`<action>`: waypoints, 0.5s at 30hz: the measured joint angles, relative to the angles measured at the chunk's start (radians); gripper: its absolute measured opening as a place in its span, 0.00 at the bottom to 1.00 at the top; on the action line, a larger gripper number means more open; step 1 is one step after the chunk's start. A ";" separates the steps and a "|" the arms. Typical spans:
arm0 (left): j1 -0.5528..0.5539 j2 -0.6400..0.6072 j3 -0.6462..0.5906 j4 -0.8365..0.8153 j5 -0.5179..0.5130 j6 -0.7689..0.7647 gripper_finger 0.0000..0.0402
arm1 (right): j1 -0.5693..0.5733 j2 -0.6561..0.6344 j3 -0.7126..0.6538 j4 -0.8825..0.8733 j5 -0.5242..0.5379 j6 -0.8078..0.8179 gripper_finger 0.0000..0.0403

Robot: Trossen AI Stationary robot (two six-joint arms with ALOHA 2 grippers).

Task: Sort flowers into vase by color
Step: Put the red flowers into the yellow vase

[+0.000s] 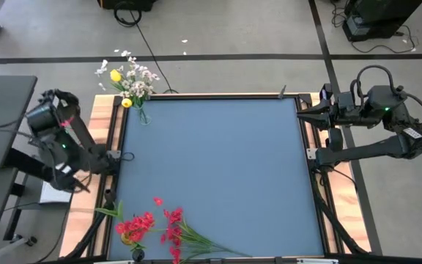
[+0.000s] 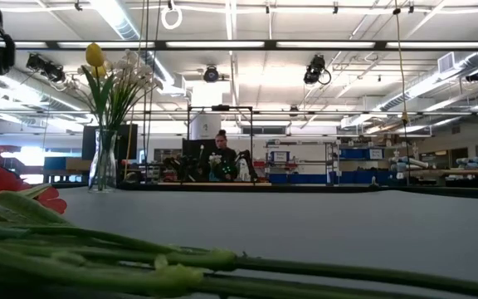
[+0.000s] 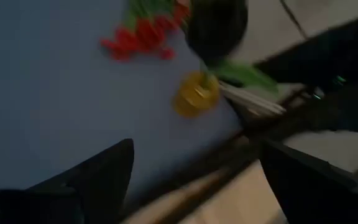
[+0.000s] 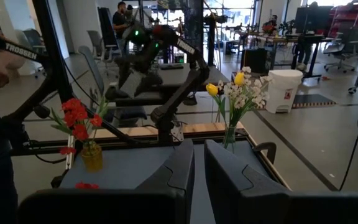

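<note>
I see my left gripper (image 3: 191,180) released off the table's left edge; right gripper (image 4: 197,163) nearly clenched, empty, far right; red blossom sprigs (image 1: 168,227) near left.

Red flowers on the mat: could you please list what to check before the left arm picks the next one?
1. Loose red flowers lie in the open on the mat: ok.
2. Left gripper open and empty: ok.
3. Yellow vase upright, with red blossoms in it: ok.
4. Clear vase holds only white and yellow blooms: ok.
5. Right gripper off at the table's right edge, away from the flowers: ok.
6. Which stem lies topmost: cannot tell.
</note>
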 joint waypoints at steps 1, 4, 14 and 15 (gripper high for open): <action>0.016 0.018 0.042 -0.019 -0.031 0.027 0.87 | 0.000 0.000 0.000 0.000 0.000 0.000 0.12; 0.076 0.077 0.160 -0.042 -0.126 0.129 0.84 | 0.000 0.000 0.000 0.000 0.000 0.000 0.12; 0.300 0.256 0.321 0.354 -0.324 0.598 0.76 | 0.000 0.000 0.000 0.000 0.000 0.000 0.12; 0.326 0.269 0.321 0.422 -0.324 0.636 0.75 | 0.000 0.000 0.000 0.000 0.000 0.000 0.12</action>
